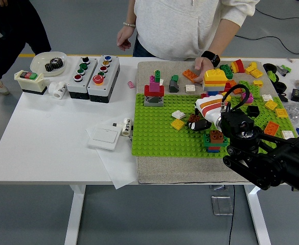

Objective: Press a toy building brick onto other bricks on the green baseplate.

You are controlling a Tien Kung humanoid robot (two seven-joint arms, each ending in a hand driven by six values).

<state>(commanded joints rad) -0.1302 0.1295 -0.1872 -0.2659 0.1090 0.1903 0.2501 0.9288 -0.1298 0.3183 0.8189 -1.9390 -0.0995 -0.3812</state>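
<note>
1. Over the right half of the green baseplate (154, 138) hangs the right hand (204, 115), white with orange stripes and dark fingertips. Its fingers (196, 124) curl down toward a small dark-brown brick (192, 119). Whether they pinch that brick or only rest on it, I cannot tell; the fingertips cover the contact.

2. Just beside the fingers, toward the wrist and the table's near edge, stands a short stack (215, 141) of blue, red and green bricks with a brown brick on top. This looks like the stack to be pressed on. The risk is that the wrist or forearm (261, 158), which passes very near it, knocks it sideways.

3. On the other side of the fingertips lie a yellow tile (178, 124) and a white tile (178, 115), loose-looking on the studs. A sweep of the fingers that way would probably push them off their places.

4. If the brown brick is held only by the tips, it may tilt as it goes down. Studs that are out of line would jam, and the press would skew the brick instead of seating it.

5. Beyond the fingers, at the far edge of the mat, a person's hand (203, 67) rests close to a yellow-topped block (215, 80). A lift of the robot's hand in that direction could meet it.

6. The left hand is not in view, so nothing steadies the baseplate; a hard push may shift it on the grey mat (164, 176).
</note>
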